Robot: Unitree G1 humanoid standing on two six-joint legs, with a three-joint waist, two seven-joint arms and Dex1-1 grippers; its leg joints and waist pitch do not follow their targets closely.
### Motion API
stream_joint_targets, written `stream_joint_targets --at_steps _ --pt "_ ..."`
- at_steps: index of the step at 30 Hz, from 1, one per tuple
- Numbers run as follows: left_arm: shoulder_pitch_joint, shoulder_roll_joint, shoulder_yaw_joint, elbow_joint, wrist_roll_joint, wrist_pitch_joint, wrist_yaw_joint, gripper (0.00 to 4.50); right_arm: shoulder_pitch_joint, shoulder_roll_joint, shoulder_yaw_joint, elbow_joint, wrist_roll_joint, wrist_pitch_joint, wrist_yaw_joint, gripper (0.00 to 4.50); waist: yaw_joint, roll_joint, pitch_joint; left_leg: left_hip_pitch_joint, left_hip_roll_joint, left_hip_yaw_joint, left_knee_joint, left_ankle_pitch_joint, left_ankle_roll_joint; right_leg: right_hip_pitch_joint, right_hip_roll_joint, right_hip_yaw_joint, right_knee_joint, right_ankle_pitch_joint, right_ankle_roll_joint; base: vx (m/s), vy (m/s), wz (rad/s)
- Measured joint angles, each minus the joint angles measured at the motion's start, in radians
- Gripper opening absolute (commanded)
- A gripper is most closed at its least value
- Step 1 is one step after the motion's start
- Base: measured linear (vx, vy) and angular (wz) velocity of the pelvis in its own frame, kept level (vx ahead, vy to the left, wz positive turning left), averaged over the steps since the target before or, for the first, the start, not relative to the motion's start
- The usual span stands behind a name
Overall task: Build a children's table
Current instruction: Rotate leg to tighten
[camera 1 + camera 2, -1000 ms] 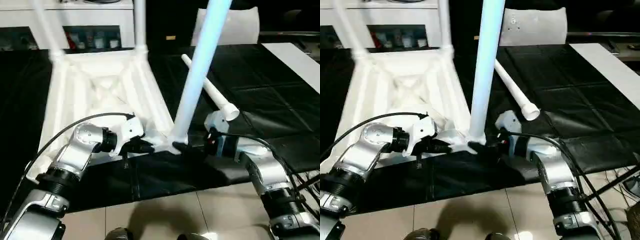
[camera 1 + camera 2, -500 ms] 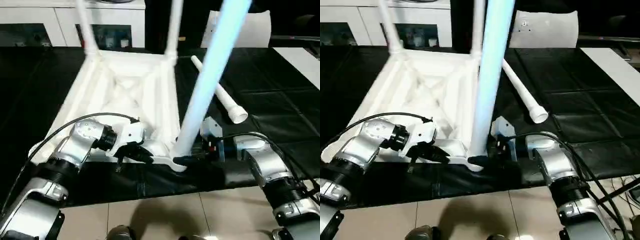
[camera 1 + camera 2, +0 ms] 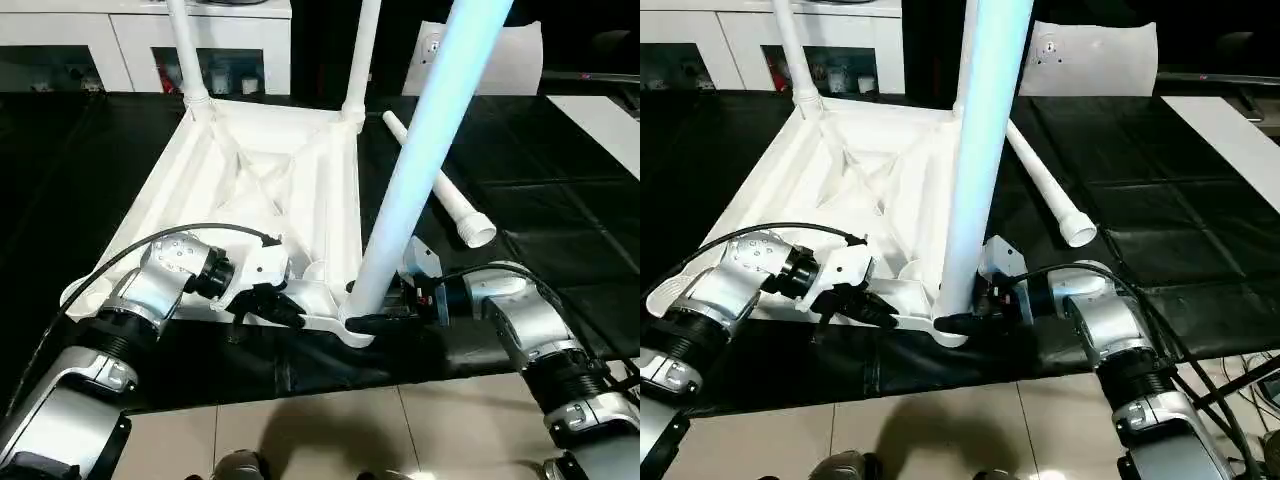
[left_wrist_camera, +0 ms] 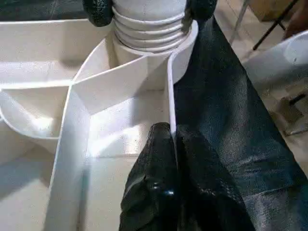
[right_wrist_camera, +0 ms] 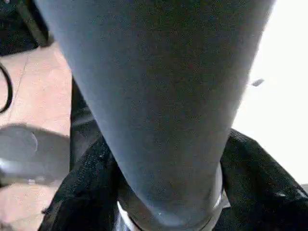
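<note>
I see the tabletop (image 3: 260,200) lying underside-up on the black mat (image 3: 540,230), two legs standing in its far corner sockets. My right gripper (image 3: 372,322) is clamped around the base of the near-right leg (image 3: 420,160), upright in its socket. My left gripper (image 4: 168,159) is pinched tight on the tabletop's near rim. A loose leg (image 3: 440,195) lies on the mat just beside the tabletop.

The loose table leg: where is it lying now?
In the left eye view, the loose leg lies flat on the black mat, to the right of the upturned tabletop, behind the right gripper.
</note>
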Motion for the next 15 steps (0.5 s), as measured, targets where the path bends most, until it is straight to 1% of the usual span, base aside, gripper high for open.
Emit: stream_joint_targets --at_steps 3,5,7,8,10,12,15 --pt "0.010 -0.001 0.009 -0.015 -0.003 0.038 0.024 0.00 0.017 0.017 -0.018 -0.018 0.007 0.037 -0.036 2.59 -0.002 0.000 0.000 0.001 0.000 0.000 0.000 0.000 0.000 0.000 0.000 0.000 0.001 0.000 0.000 0.000 0.000 0.00" --pt "0.039 -0.016 0.038 -0.063 -0.002 0.120 0.099 0.00 0.048 0.057 -0.041 -0.052 0.003 0.072 -0.142 2.58 -0.009 0.000 0.000 0.004 0.000 0.000 0.000 0.000 0.000 0.002 0.000 0.000 0.001 0.000 0.000 0.000 0.000 0.00" --pt "0.054 -0.035 0.060 -0.099 0.009 0.200 0.180 0.00 0.066 0.100 -0.074 -0.071 -0.008 0.100 -0.271 2.58 -0.024 0.000 0.000 0.005 0.000 0.000 0.000 0.001 -0.001 0.001 0.000 0.001 0.000 -0.003 0.005 0.000 0.000 0.00" --pt "0.059 -0.044 0.065 -0.112 0.012 0.223 0.203 0.00 0.068 0.111 -0.081 -0.075 -0.011 0.111 -0.307 2.58 -0.029 0.000 0.000 0.005 0.000 0.000 0.000 0.001 -0.001 0.001 0.000 0.001 -0.001 -0.003 0.005 0.000 0.000 0.00" --pt "0.091 -0.112 0.101 -0.170 0.025 0.330 0.341 0.00 0.079 0.191 -0.151 -0.080 -0.025 0.158 -0.505 2.58 -0.058 -0.001 0.000 0.007 0.000 0.000 0.001 0.001 -0.001 0.001 -0.001 0.002 -0.003 -0.004 0.006 0.000 0.000 0.00" --pt "0.110 -0.151 0.113 -0.207 0.035 0.382 0.414 0.00 0.079 0.239 -0.181 -0.081 -0.044 0.174 -0.616 2.57 -0.078 -0.001 0.000 0.008 -0.001 0.000 0.001 0.001 -0.001 0.000 -0.001 0.001 -0.006 -0.004 0.007 0.000 0.000 0.00" --pt "0.123 -0.190 0.124 -0.242 0.057 0.441 0.500 0.00 0.067 0.310 -0.205 -0.076 -0.067 0.191 -0.765 2.57 -0.089 0.000 0.000 0.008 -0.001 -0.004 0.000 0.001 -0.001 -0.001 -0.001 -0.003 -0.010 -0.004 0.007 0.000 0.000 0.00"
